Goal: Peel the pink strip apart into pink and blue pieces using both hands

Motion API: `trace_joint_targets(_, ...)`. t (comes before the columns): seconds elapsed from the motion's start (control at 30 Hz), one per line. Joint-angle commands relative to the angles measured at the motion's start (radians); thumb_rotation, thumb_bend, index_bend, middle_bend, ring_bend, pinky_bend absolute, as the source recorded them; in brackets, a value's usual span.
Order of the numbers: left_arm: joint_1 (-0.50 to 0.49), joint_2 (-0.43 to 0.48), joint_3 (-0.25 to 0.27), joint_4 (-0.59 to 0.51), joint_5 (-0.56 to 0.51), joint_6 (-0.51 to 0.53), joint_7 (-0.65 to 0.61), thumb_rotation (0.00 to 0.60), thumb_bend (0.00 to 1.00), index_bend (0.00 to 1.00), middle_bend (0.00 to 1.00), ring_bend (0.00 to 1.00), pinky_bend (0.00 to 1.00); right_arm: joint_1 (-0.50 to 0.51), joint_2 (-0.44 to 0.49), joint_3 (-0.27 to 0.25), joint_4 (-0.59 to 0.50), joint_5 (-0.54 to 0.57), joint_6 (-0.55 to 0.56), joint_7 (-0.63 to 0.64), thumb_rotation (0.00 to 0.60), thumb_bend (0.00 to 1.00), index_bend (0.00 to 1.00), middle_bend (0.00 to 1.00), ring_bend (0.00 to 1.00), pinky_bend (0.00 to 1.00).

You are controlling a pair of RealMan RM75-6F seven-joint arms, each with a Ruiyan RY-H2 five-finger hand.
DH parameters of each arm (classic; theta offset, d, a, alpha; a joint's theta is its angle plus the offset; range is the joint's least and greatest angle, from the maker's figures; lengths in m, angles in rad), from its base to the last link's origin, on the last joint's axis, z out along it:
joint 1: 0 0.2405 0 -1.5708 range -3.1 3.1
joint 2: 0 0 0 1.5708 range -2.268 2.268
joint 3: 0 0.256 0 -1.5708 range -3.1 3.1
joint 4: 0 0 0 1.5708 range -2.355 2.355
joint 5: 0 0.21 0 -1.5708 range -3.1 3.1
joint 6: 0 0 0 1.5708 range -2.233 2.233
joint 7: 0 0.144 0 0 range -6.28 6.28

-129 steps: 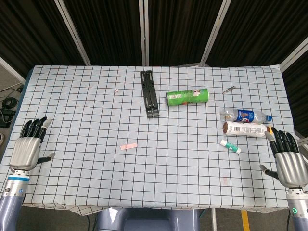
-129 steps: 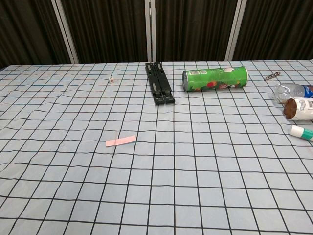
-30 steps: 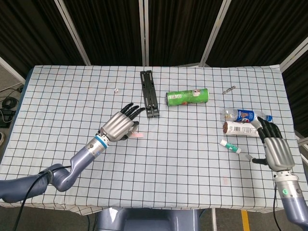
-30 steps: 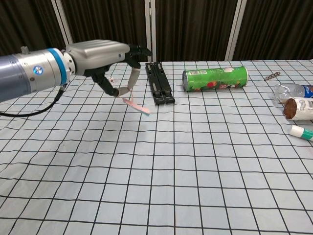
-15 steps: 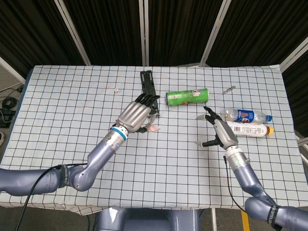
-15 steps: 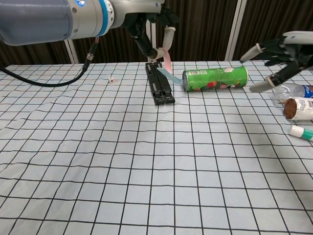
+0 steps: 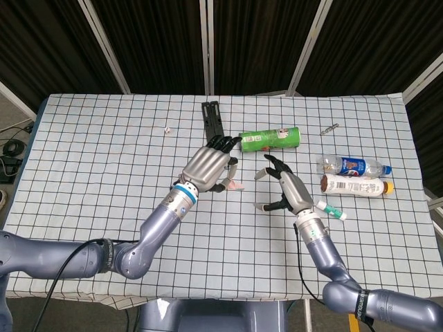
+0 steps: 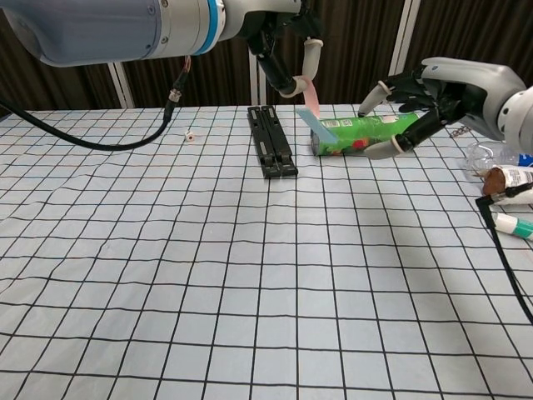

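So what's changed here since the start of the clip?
The left hand picked the pink strip off the table and lifted it toward the middle. The right hand came in from the table edge, open, facing it. The can, bottles and black bars stayed put.

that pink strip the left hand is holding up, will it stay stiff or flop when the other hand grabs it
Probably floppy: the pink strip hangs thin and bent from the left hand, its blue layer already curling away at the free end. It looks very light, so the open right hand may nudge it aside before pinching.
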Motion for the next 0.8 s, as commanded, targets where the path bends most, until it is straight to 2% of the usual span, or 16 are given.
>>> trace_joint_targets(0.03, 0.004, -0.022, -0.008, 0.018, -0.013, 0.006, -0.048, 0.600, 0.56, 0.91, 0.00, 0.00, 0.00, 0.004, -0.046, -0.001, 0.023, 0.002, 0.043, -0.019, 0.600, 0.01, 0.46, 0.06, 0.00, 0.00)
trace_joint_targets(0.37, -0.005, -0.048, -0.020, 0.035, -0.039, 0.017, -0.105, 0.600, 0.56, 0.92, 0.00, 0.00, 0.00, 0.008, -0.086, -0.002, 0.045, 0.006, 0.061, -0.030, 0.600, 0.02, 0.48, 0.07, 0.00, 0.00)
trace_joint_targets(0.8, -0.021, -0.084, -0.023, 0.052, -0.051, 0.035, -0.132, 0.600, 0.56, 0.92, 0.00, 0.00, 0.00, 0.008, -0.109, 0.000, 0.052, 0.011, 0.070, -0.039, 0.600, 0.13, 0.51, 0.07, 0.00, 0.00)
